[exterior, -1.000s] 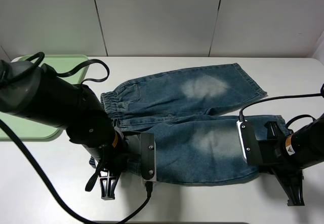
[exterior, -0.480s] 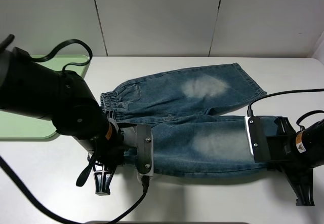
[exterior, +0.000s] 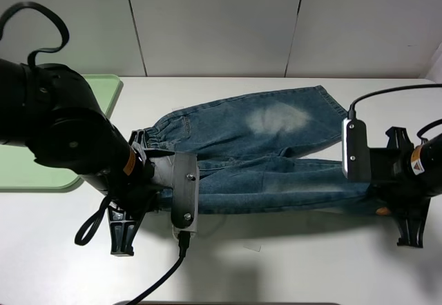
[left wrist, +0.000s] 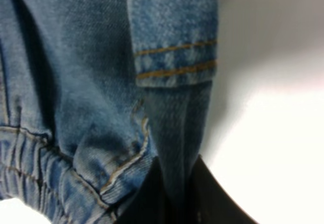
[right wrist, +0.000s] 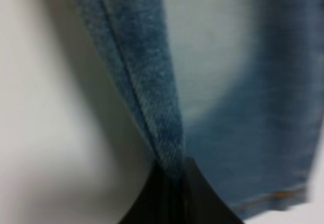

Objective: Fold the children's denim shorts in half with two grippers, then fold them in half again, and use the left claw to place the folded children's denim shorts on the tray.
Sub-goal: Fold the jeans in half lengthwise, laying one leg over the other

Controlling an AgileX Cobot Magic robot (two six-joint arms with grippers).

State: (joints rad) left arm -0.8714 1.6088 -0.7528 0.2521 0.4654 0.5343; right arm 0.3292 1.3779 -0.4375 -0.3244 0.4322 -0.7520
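The children's denim shorts (exterior: 276, 122) lie spread on the white table, pale faded patches facing up. Their near edge is raised off the table. My left claw (exterior: 161, 194), on the bulky arm with the orange ring, is shut on the near edge at the waistband end. The left wrist view shows denim (left wrist: 101, 82) pinched between the black jaws of the left gripper (left wrist: 174, 201). My right gripper (exterior: 376, 196) is shut on the near edge at the leg-hem end. There a fold of denim (right wrist: 152, 92) runs into the closed right gripper (right wrist: 173, 188). The pale green tray (exterior: 110, 87) sits at the far left, mostly hidden behind the left arm.
A white wall of panels stands close behind the table. Black cables loop from both arms, one trailing off the front edge near the left arm. Bare white table (exterior: 290, 257) lies in front of the shorts.
Both grippers have lifted the near edge of the shorts and carried it away from the front edge toward the far leg. The near leg now looks narrower from above.
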